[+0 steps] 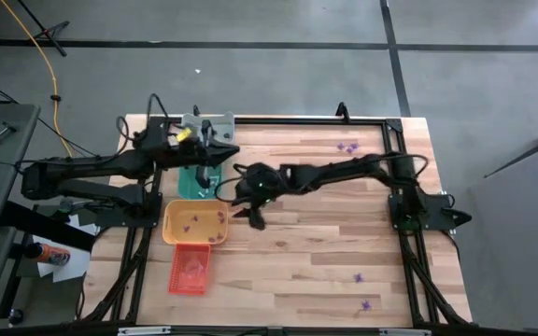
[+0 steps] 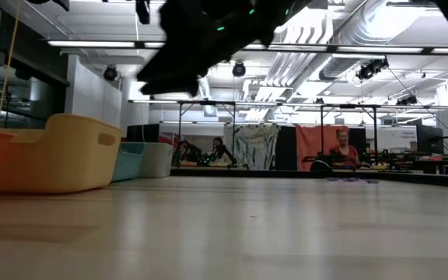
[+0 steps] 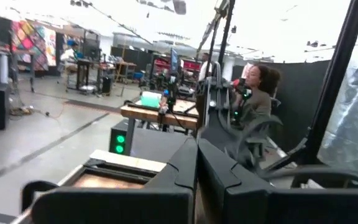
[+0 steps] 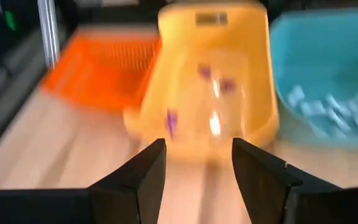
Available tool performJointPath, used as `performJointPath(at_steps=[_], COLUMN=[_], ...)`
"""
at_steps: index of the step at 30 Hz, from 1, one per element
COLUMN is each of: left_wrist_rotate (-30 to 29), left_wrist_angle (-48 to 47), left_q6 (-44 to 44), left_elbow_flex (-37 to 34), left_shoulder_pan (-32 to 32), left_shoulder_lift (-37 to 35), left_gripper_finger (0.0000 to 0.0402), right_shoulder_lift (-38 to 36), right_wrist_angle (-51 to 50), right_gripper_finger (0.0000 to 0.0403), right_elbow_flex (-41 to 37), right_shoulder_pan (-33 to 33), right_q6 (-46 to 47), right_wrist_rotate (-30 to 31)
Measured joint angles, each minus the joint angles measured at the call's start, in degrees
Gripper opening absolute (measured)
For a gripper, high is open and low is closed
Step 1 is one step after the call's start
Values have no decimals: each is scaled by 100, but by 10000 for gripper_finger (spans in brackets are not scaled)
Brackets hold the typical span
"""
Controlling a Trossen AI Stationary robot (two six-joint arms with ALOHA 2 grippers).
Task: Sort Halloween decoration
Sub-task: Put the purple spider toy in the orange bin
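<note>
At a wooden table point(image 1: 325, 243), the right gripper point(image 1: 250, 213) hangs just beside the yellow tray point(image 1: 194, 224), its two fingers point(image 4: 145, 171) spread wide with nothing between them, touching neither tray nor tabletop. Several purple trinkets point(image 4: 169, 121) lie inside the yellow tray, and whitish pieces point(image 4: 328, 109) show in the teal tray point(image 4: 328, 81) next to it; the orange tray point(image 1: 190, 271) sits toward the table's near edge. The step in hand looks like a drop-off at the yellow tray, judging by the empty, parted fingers at its rim. More purple trinkets point(image 1: 347, 147) wait near the far right corner and others point(image 1: 366, 304) toward the near right corner, so the next move likely calls for a reach across the table and a fine pinch on something tiny. The left gripper point(image 1: 220, 149) is moving, closed and empty, at the far edge, above the teal tray.
</note>
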Motion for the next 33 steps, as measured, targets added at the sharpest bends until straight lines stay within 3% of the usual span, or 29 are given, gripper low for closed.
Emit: performJointPath(at_steps=[6, 12, 16, 22, 27, 33], left_wrist_rotate=[1, 1, 1, 3, 1, 3], left_wrist_angle=[-159, -221, -221, -220, -219, -219], left_q6=[247, 252, 254, 253, 254, 254], left_elbow_flex=[-2, -2, -2, -2, -2, -2], left_shoulder_pan=[213, 344, 410, 505, 542, 538], left_shoulder_lift=[-348, -415, -413, -413, -413, -410], left_gripper_finger=[0, 0, 0, 0, 0, 0], right_shoulder_lift=[-918, -2534, -3826, -5072, -5055, -4384], right_wrist_angle=[-2554, -2608, -2580, -2478, -1880, -1741], right_gripper_finger=[178, 178, 178, 178, 178, 178], right_elbow_flex=[-357, -2571, -4092, -5429, -5581, -5388], right_shoulder_pan=[-341, -332, 165, 1742, 3064, 3749], right_q6=[-622, 370, 2497, 7230, 10011, 11383], right_wrist_rotate=[-15, -55, -261, -1255, -1187, -816])
